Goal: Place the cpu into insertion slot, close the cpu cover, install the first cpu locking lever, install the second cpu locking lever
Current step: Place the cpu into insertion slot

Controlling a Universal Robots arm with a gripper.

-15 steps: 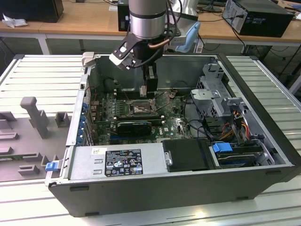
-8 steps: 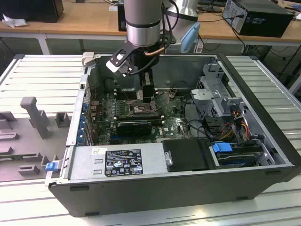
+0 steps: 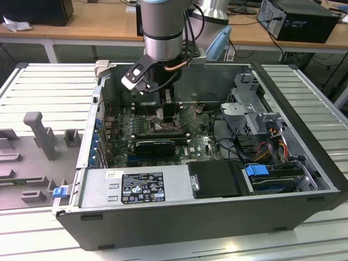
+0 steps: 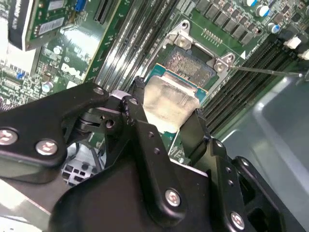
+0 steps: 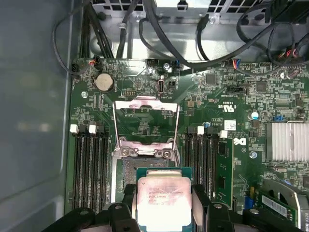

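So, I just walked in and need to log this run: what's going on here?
The arm reaches into the open computer case. Its end effector is shut on the cpu, holding it over the insertion slot; it doesn't look seated yet. The cpu cover is swung open.

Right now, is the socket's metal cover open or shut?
Open. The cpu cover lies flipped back, away from the insertion slot, whose dark centre shows.

Arm [image 3: 163, 32] reaching straight down, claw [image 5: 164, 194] pointing downward, black fingers [image 4: 140, 121] pinched on the cpu [image 5: 163, 202]
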